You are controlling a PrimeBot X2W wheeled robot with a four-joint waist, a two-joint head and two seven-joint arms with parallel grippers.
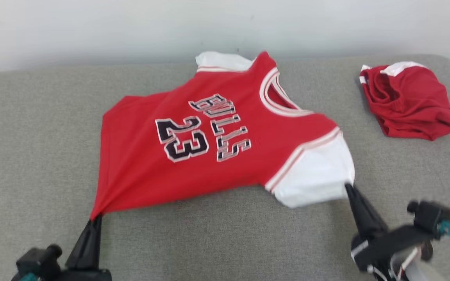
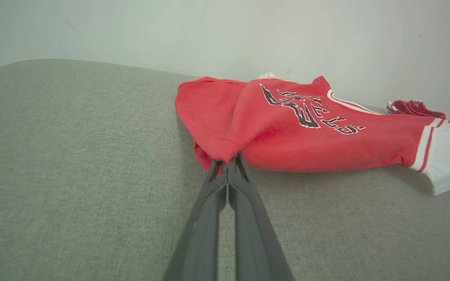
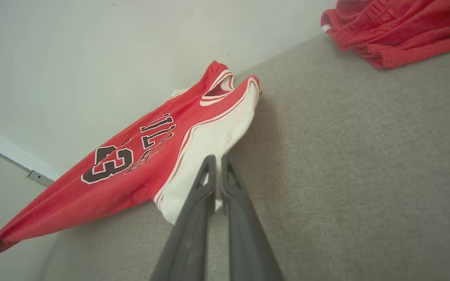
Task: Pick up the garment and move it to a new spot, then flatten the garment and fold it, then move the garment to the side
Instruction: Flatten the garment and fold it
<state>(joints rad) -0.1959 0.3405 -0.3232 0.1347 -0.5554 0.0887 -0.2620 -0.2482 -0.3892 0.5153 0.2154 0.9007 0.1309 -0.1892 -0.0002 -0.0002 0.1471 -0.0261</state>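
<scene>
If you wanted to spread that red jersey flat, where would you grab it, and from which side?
By its two near corners, coming from the robot's side. The red jersey lies sideways, so its hem corner and white sleeve point that way; the left gripper and right gripper are shut on them, stretching the cloth.

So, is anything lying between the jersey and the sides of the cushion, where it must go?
Yes, on the right: the red shorts lie crumpled at the far right of the cushion, apart from the jersey. Toward the left nothing visible stands in the way.
</scene>
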